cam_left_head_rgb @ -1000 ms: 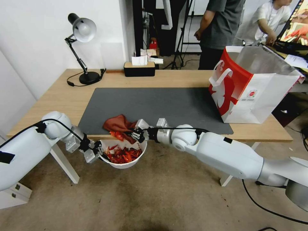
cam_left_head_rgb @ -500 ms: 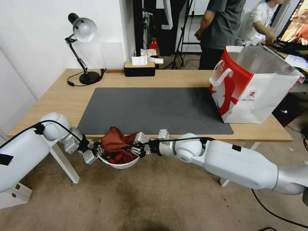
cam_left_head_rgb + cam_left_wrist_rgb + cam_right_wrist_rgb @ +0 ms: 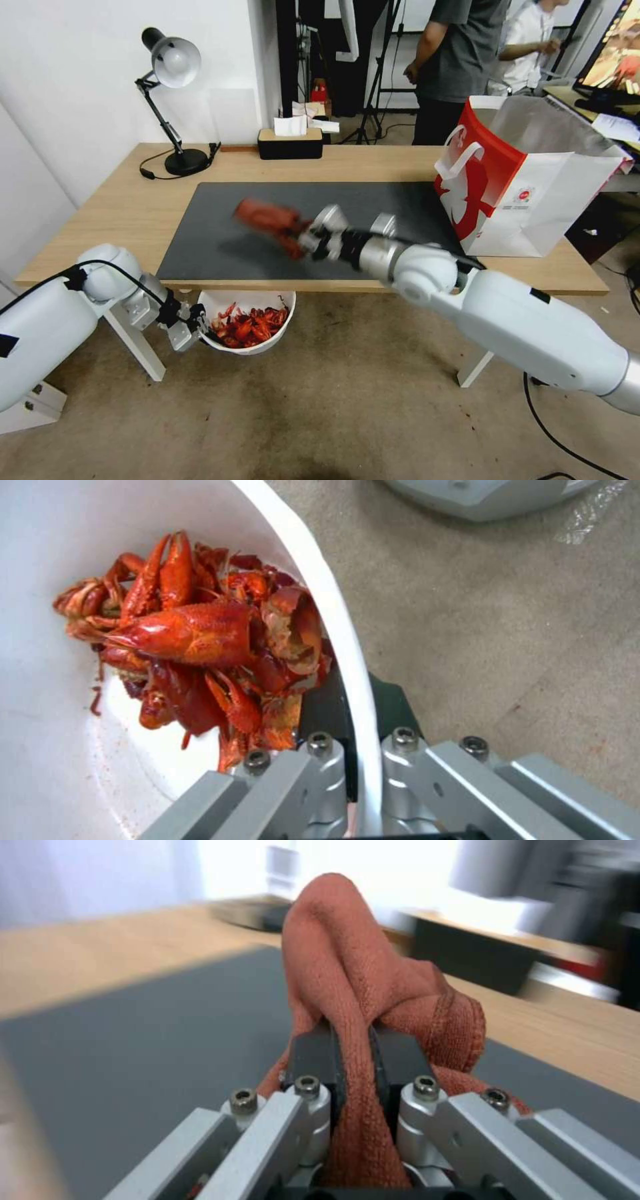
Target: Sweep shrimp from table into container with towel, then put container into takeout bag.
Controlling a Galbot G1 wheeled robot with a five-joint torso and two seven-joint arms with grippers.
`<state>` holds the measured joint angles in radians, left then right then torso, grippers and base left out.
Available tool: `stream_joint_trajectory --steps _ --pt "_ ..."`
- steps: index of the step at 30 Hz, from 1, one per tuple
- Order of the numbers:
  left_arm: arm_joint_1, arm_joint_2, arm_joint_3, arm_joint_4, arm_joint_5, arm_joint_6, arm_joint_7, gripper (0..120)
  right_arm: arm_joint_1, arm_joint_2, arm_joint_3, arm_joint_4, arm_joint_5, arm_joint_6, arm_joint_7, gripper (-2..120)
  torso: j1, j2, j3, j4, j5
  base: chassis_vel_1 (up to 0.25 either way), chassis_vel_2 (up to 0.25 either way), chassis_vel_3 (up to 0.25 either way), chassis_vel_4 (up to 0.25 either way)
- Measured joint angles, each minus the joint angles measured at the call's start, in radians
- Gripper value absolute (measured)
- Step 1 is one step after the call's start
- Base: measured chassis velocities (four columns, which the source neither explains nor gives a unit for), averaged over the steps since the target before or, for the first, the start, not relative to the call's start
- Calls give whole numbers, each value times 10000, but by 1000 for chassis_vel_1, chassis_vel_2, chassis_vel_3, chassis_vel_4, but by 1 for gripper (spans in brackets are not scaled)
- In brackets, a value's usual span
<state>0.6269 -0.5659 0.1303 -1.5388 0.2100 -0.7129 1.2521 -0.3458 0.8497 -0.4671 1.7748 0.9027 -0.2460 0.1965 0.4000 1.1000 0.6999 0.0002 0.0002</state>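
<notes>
The left pincer clamps the rim of the container of shrimp below the table edge; the right pincer, above the mat, grips the towel.

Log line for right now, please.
left gripper: shut on bowl rim | shrimp: in bowl | right gripper: holds towel above mat

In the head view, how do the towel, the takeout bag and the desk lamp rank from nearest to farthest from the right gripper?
1. The towel: pinched in the right gripper, above the grey mat.
2. The takeout bag: standing on the table's right end.
3. The desk lamp: at the back left corner of the table.
</notes>
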Motion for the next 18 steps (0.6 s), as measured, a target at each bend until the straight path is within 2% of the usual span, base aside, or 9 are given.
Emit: stream_joint_trajectory --steps 1,4,5,7,11,14,15,17,18 --pt "0 0 0 0 0 0 0 0 0 0 0 0 0 0 0 5 0 0 0 0 0 0 0 0 0" --pt "168 -22 -109 -58 74 -4 -1 0 -513 67 554 -131 -146 -858 2512 5 0 0 0 -3 1 0 0 0 0" --pt "168 -22 -109 -58 74 -4 -1 0 -513 67 554 -131 -146 -858 2512 5 0 0 0 -3 1 0 0 0 0" --pt "334 -26 -200 -104 123 -20 -1 0 -806 125 730 -250 -91 -1146 3687 5 0 0 0 -4 1 0 0 0 0" --pt "469 5 -264 -184 143 -27 1 0 -999 235 926 -414 18 -1292 4287 11 0 0 1 -2 0 0 0 0 0" --pt "642 53 -372 -269 166 -29 4 0 -1141 292 1029 -468 48 -1343 4343 25 0 0 0 -1 0 0 0 0 0" --pt "642 53 -372 -269 166 -29 4 0 -1141 292 1029 -468 48 -1343 4343 25 0 0 0 -1 0 0 0 0 0" --pt "811 77 -506 -327 201 -31 8 0 -1222 296 1110 -440 66 -1455 4355 36 1 0 1 -1 -3 0 0 0 0" --pt "811 77 -506 -327 201 -31 8 0 -1222 296 1110 -440 66 -1455 4355 36 1 0 1 -1 -3 0 0 0 0"
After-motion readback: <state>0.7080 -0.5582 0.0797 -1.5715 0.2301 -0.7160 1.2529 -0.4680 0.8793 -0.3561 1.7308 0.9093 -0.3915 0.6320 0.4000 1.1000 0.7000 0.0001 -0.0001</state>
